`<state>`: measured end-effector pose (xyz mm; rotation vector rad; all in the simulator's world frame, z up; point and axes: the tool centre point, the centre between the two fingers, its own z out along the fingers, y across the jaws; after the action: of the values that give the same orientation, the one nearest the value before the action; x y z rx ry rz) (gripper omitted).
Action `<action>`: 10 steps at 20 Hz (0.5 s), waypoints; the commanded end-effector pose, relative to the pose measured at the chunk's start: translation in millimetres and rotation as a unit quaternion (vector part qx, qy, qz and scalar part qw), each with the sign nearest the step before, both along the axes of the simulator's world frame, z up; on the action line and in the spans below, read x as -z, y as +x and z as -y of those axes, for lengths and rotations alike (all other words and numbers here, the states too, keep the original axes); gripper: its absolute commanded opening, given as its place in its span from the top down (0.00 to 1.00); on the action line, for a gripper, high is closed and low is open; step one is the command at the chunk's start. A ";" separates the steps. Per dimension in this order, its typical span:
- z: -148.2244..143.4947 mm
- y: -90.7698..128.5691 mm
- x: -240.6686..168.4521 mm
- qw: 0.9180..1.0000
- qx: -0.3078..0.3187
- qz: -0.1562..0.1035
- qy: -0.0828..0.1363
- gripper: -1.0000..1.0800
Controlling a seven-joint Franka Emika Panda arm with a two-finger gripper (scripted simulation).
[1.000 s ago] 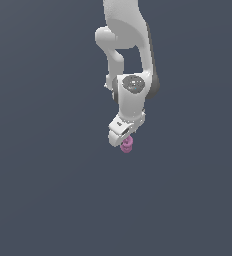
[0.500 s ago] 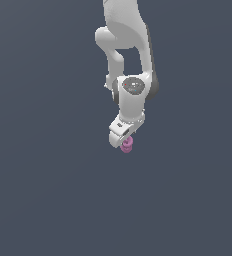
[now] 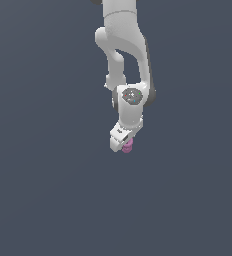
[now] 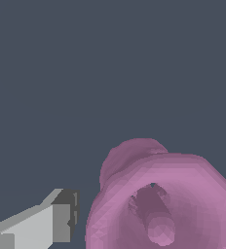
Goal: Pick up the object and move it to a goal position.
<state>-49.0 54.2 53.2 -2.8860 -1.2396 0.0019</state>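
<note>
The object [image 3: 129,146] is a tiny pink-purple knobbly piece of rounded ring-like lobes, seen at the tip of the white arm in the exterior view. My gripper [image 3: 123,145] points down and is open around it. In the wrist view the object [image 4: 183,185] fills the space between the jaws, very close to the camera, with a hollow in its middle. One white finger with a dark pad [image 4: 61,221] stands right beside it. The other finger is almost wholly out of that picture. My gripper [image 4: 151,206] holds nothing.
Only a plain dark grey-blue ground [image 3: 43,190] shows around the arm [image 3: 122,45] in both views. No other objects, containers or edges are in view.
Hardly anything differs. The gripper and the pink-purple object stay at almost the same spot, the gripper a touch lower in the exterior view.
</note>
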 end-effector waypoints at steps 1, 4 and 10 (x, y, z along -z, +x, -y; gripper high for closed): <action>0.1 0.7 5.2 1.000 0.000 0.001 0.000 0.04; 0.1 0.9 6.3 1.000 0.000 0.001 0.000 1.00; 0.1 0.9 6.3 1.000 0.000 0.001 0.000 1.00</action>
<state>-47.6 53.7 48.2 -2.8874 -1.2396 -0.0022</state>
